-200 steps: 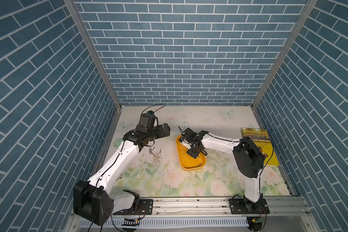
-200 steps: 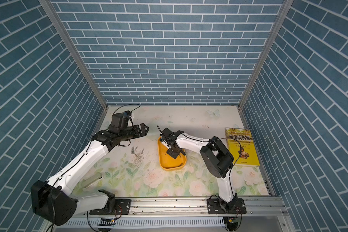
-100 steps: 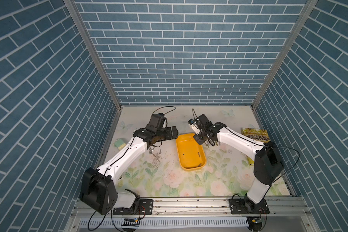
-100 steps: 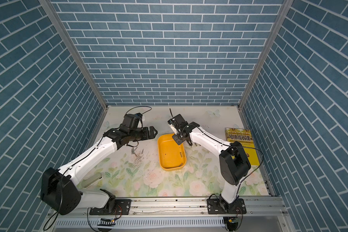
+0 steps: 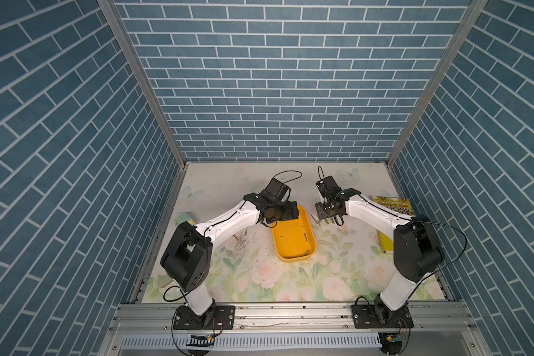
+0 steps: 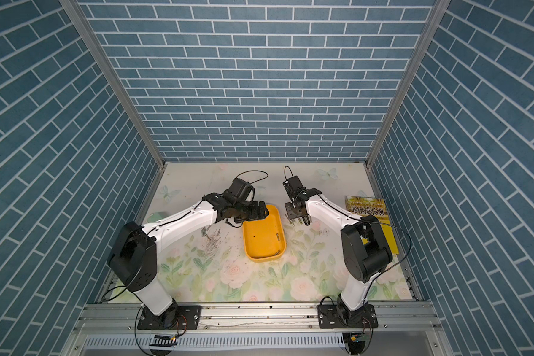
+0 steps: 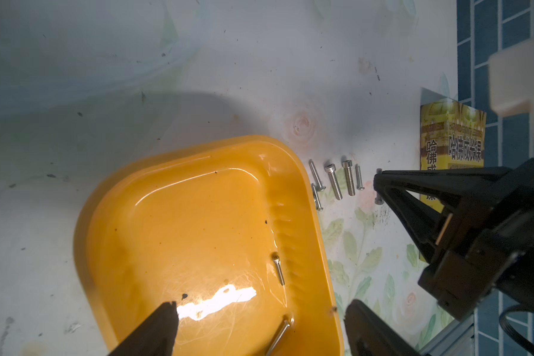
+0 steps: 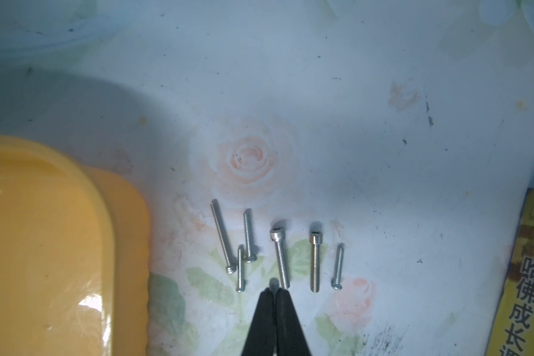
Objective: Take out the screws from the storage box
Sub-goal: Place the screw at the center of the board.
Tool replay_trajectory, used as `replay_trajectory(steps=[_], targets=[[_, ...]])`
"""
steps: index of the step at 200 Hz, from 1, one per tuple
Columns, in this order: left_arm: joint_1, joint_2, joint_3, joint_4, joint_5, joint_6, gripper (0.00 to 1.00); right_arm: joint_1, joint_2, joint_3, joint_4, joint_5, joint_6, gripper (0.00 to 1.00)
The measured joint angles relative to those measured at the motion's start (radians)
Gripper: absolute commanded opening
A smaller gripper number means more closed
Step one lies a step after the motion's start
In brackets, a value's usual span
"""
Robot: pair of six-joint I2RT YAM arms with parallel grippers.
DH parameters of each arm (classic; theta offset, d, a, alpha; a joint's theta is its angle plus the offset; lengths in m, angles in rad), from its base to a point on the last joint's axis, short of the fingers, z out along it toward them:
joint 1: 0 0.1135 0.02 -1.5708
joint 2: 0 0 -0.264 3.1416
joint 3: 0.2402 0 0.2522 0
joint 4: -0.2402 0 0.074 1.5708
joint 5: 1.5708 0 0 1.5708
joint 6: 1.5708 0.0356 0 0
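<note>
Two screws (image 7: 278,270) are left inside the yellow storage box (image 7: 182,163), beneath the spread left claw (image 7: 261,305). Others are laid on the counter (image 8: 383,123) beside the box; another is pinched in the right claw (image 8: 274,291).

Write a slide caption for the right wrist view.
Shut right gripper with a screw at its tip, over six screws lying on the mat beside the box.
</note>
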Motion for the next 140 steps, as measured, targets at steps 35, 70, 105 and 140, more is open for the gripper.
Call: replay_trajectory(steps=[35, 70, 105, 140], targets=[[-0.039, 0.092, 0.029, 0.018, 0.031, -0.084, 0.87, -0.038, 0.02, -0.021, 0.029, -0.019, 0.026, 0.0], [-0.077, 0.188, 0.077, 0.013, 0.035, -0.144, 0.86, -0.047, 0.064, -0.038, 0.064, -0.058, 0.026, 0.0], [-0.103, 0.216, 0.084, -0.013, 0.034, -0.185, 0.83, -0.047, 0.07, -0.074, 0.079, -0.084, 0.026, 0.0], [-0.114, 0.216, 0.084, -0.028, 0.023, -0.206, 0.8, -0.047, 0.071, -0.085, 0.086, -0.101, 0.026, 0.0]])
